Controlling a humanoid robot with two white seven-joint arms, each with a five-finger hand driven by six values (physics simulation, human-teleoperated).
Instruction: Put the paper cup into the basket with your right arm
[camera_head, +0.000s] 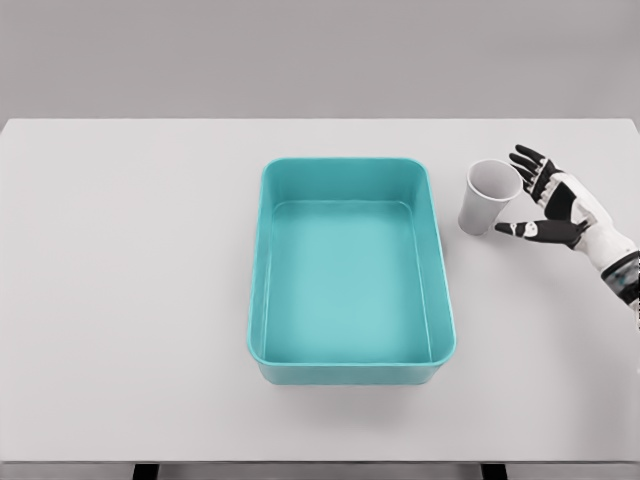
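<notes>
1. The basket (350, 272), a teal rectangular tub, sits near the middle of the white surface (130, 300) with nothing inside it; its floor and inner walls are fully exposed.
2. The paper cup (487, 198) stands to the right of the basket, just off its upper right corner and clear of its rim. It is white, upright, with its open mouth facing up.
3. The right robot hand (548, 205) is right of the basket, on the far side of the cup. Its fingers are spread wide and hold nothing: the dark fingertips (524, 158) reach up by the cup's rim, and the thumb extends low toward the cup's base.
4. Whether any fingertip touches the cup cannot be told from this angle.
5. The right forearm is cut off by the picture's right edge, so only the wrist and hand show.
6. The surface's near legs are barely visible at the bottom edge.
</notes>
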